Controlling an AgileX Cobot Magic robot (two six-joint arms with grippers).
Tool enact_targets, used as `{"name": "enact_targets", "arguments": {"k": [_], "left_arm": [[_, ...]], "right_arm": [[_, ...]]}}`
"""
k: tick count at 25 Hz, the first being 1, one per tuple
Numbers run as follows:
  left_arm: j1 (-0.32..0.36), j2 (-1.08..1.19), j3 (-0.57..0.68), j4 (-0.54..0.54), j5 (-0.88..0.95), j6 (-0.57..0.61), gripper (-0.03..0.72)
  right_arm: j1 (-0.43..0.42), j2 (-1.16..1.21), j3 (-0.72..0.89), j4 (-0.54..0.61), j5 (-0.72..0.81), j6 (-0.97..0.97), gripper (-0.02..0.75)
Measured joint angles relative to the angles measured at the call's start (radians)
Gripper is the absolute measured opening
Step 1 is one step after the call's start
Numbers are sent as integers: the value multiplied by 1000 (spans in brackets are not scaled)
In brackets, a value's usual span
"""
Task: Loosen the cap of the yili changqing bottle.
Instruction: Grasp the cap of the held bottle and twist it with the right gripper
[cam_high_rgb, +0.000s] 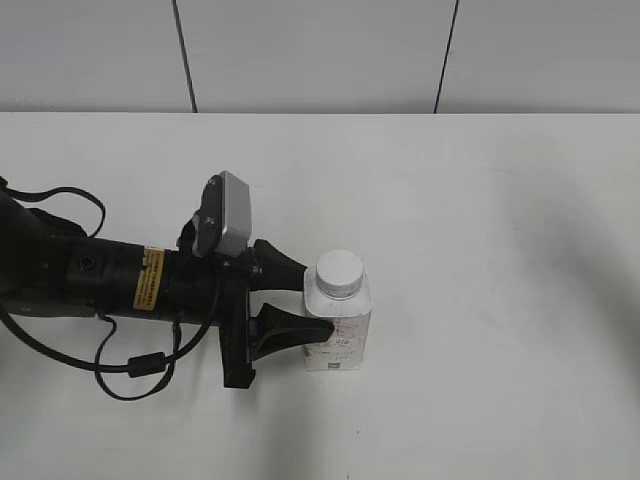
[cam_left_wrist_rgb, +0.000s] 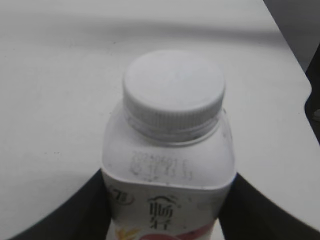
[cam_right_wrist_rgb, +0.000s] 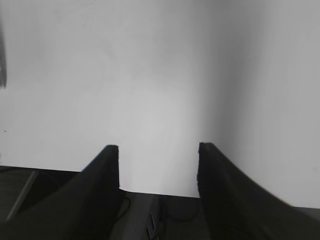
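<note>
The yili changqing bottle (cam_high_rgb: 338, 335) stands upright on the white table, a small squarish white bottle with pink-red label marks. Its round white cap (cam_high_rgb: 340, 272) sits on the neck. My left gripper (cam_high_rgb: 305, 305) reaches in from the left and is shut on the bottle's body, one black finger on each side. In the left wrist view the bottle (cam_left_wrist_rgb: 167, 180) fills the middle between my left gripper's fingers (cam_left_wrist_rgb: 165, 215), with the cap (cam_left_wrist_rgb: 173, 87) above. My right gripper (cam_right_wrist_rgb: 159, 150) is open and empty over bare table; it does not show in the exterior view.
The white table (cam_high_rgb: 500, 250) stretches to the right and behind the bottle. A grey panelled wall (cam_high_rgb: 320, 50) runs along the far edge. The left arm's black body and cables (cam_high_rgb: 100, 290) lie along the table's left side.
</note>
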Motion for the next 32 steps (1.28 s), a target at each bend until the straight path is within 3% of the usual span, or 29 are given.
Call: {"name": "enact_targets", "arguments": {"k": [15, 25, 32], "left_arm": [[0, 0, 0, 0, 0, 0, 391], [0, 0, 0, 0, 0, 0, 391], [0, 0, 0, 0, 0, 0, 391]], "right_arm": [[416, 227, -184, -19, 2, 122, 407], [564, 424, -401, -18, 2, 201, 407], [637, 492, -428, 6, 2, 367, 406]]}}
